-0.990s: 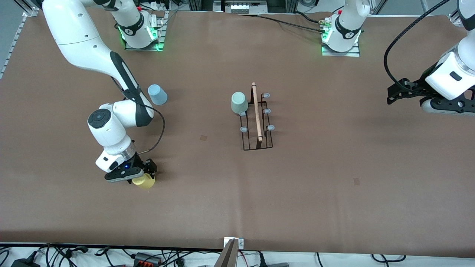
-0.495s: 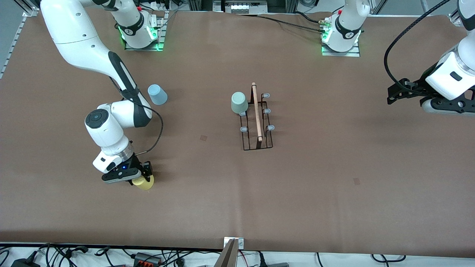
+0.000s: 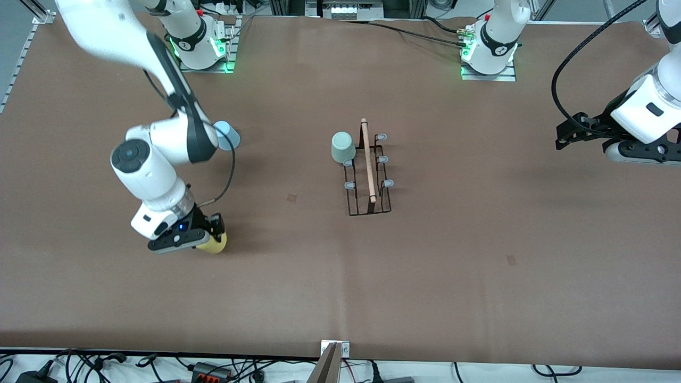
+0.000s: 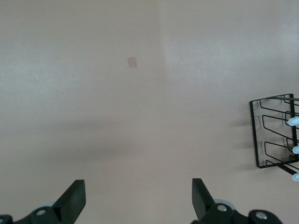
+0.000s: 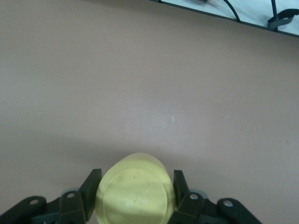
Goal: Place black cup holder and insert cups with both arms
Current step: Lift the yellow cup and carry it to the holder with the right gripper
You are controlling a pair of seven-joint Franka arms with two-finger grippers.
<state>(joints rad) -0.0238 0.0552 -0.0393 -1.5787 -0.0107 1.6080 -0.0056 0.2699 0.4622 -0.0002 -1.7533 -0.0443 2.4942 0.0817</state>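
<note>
While the right gripper (image 3: 214,240) pinches the yellow cup (image 3: 215,244) between its fingers above the bench (image 3: 479,266) toward the right arm's end, the black cup holder (image 3: 368,175) stands mid-bench with the mint green cup (image 3: 342,147) on one of its prongs. The light blue cup (image 3: 227,133) sits near the right arm. The left gripper (image 4: 135,200) waits, spread wide, over the bench's other end.

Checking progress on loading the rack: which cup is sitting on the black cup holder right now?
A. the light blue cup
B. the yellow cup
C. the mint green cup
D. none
C: the mint green cup sits on a prong of the black cup holder, while the right gripper holds the yellow cup.
</note>
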